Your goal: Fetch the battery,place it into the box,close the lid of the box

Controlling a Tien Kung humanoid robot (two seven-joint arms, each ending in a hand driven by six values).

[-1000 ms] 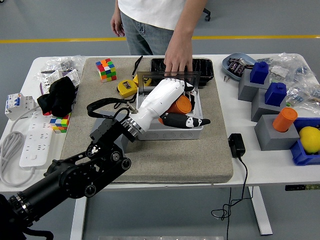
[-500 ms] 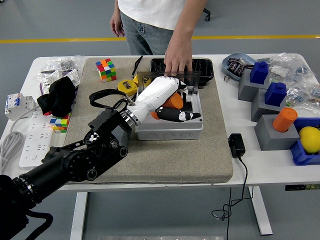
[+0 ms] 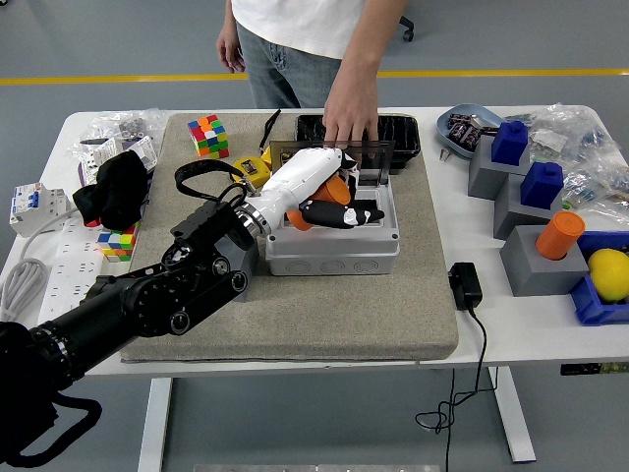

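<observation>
My left hand point(image 3: 339, 208), white with black fingers, reaches from the lower left over the open grey box point(image 3: 334, 254) on the felt mat. Its fingers are curled around an orange cylindrical battery point(image 3: 338, 188), which sits low inside the box opening and is partly hidden by the palm. The box's dark-framed clear lid point(image 3: 379, 157) stands upright at the box's far edge. A person's hand point(image 3: 350, 118) rests on top of that lid and holds it up. My right arm is out of view.
Behind the box lie a black tray point(image 3: 405, 134) and a yellow tape measure point(image 3: 250, 170). Two colour cubes point(image 3: 207, 136), a black cloth point(image 3: 118, 187) and a power strip point(image 3: 61, 285) are at the left. Grey blocks with blue and orange pieces point(image 3: 536, 202) and a black charger point(image 3: 464, 285) are at the right.
My left hand has pulled back to the left and toward the far side, carrying the battery across the inside of the box. The person's hand has stayed on the lid.
</observation>
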